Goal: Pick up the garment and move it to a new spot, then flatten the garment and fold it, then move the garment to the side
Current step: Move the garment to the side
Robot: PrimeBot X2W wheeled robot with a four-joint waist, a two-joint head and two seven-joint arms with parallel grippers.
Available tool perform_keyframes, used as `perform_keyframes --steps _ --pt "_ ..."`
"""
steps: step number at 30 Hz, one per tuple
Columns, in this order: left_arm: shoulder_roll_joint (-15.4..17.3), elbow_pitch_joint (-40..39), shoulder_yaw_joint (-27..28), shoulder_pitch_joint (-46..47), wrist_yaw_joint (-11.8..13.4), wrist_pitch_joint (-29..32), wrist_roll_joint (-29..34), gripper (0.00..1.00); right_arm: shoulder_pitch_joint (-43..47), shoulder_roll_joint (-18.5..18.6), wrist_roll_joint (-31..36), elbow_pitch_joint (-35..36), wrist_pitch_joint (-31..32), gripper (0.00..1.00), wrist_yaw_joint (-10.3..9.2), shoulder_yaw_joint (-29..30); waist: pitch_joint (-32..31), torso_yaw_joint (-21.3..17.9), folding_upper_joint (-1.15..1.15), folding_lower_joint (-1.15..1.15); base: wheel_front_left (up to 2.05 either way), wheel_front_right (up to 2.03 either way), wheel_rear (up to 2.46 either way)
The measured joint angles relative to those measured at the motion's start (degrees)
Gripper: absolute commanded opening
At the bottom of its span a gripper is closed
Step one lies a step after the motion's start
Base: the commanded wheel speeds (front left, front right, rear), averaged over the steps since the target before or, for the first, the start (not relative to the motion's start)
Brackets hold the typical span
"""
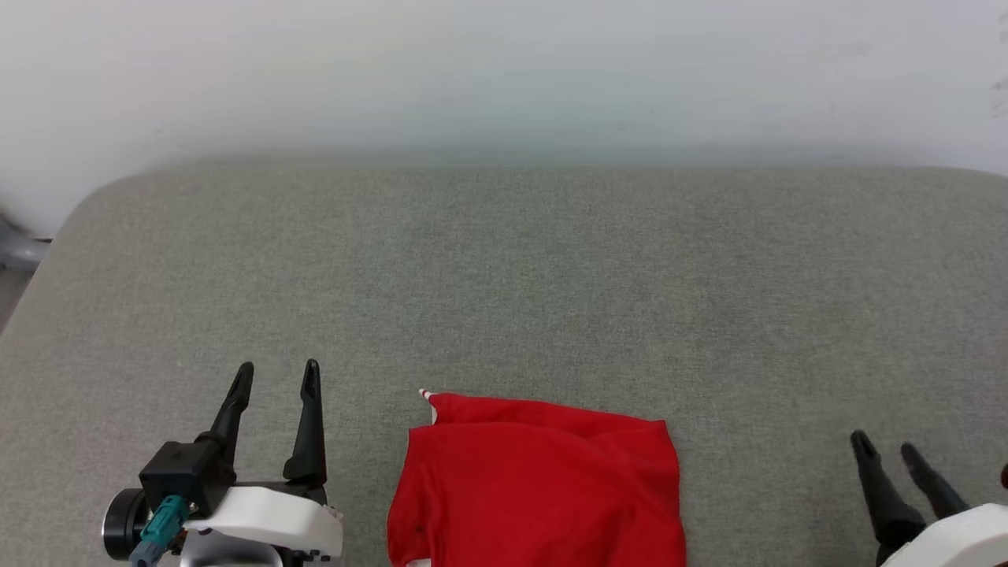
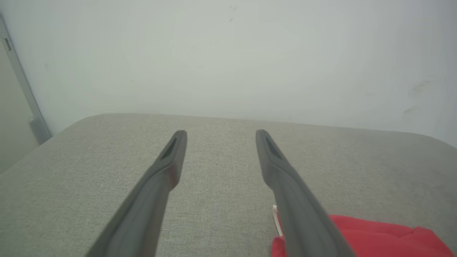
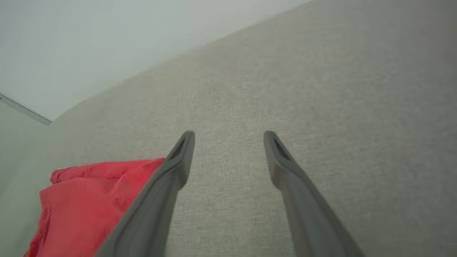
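The garment (image 1: 539,484) is a red shirt folded into a compact rectangle at the near middle of the grey padded surface, with a bit of red-and-white trim poking out at its far left corner. My left gripper (image 1: 278,368) stands open to the garment's left, apart from it, nothing between its fingers. My right gripper (image 1: 886,442) is open at the lower right, also clear of the cloth. The left wrist view shows the garment (image 2: 375,235) behind its right finger. The right wrist view has the garment (image 3: 85,203) at lower left, beside the open right gripper (image 3: 228,135).
The grey padded surface (image 1: 551,276) stretches wide beyond the garment to a pale wall (image 1: 504,71) at the back. Its left corner is rounded, and a grey metal fitting (image 1: 16,248) sits past that edge.
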State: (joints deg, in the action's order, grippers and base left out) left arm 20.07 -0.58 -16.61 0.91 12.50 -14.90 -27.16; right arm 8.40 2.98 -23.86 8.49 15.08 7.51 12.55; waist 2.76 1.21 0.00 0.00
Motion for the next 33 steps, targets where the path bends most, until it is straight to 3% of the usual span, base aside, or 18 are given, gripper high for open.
perform_keyframes --steps 5,10,17,24,26,27,28,33 --pt "-1.33 -0.80 0.65 1.70 -0.73 -0.07 0.90 1.00 0.96 0.40 -11.51 -4.71 14.95 1.00 -0.01 -1.12 2.75 1.29 0.00 0.00 0.00 0.00 0.00" --pt "-2.83 -1.11 1.43 3.41 -1.81 -0.08 2.21 1.00 -0.51 1.40 -17.90 -6.86 23.88 1.00 -0.01 -4.05 5.73 2.78 0.00 0.00 0.00 0.00 0.00" --pt "-4.72 -0.45 1.94 5.65 -3.93 -0.14 3.78 1.00 -4.39 1.90 -23.88 -11.27 27.29 1.00 0.02 -10.34 8.85 5.06 0.00 0.00 0.00 0.00 0.00" --pt "-6.15 0.40 3.30 6.50 -5.08 -0.15 4.92 1.00 -7.16 3.02 -24.51 -14.71 26.99 1.00 0.07 -14.86 10.65 6.36 0.00 0.00 0.00 0.00 0.00" --pt "-6.44 0.65 3.71 6.50 -5.49 -0.15 5.37 1.00 -7.75 3.32 -24.61 -15.46 26.43 0.54 0.08 -15.73 10.77 6.38 0.00 0.00 0.00 0.00 0.00" --pt "-6.62 0.75 3.85 6.49 -5.73 -0.15 5.48 1.00 -8.23 3.47 -24.70 -15.79 26.27 0.11 0.07 -16.25 10.77 6.33 0.00 0.00 0.00 0.00 0.00" --pt "-6.80 0.88 3.97 6.49 -5.88 -0.15 5.70 1.00 -8.49 3.72 -24.93 -15.97 25.94 0.00 0.05 -16.80 10.67 6.28 0.00 0.00 0.00 0.00 0.00" --pt "-7.49 1.67 4.72 6.33 -6.54 -0.15 6.31 1.00 -9.22 5.28 -24.96 -15.40 24.08 0.00 0.04 -18.80 9.71 5.51 0.00 0.00 0.00 0.00 0.00"
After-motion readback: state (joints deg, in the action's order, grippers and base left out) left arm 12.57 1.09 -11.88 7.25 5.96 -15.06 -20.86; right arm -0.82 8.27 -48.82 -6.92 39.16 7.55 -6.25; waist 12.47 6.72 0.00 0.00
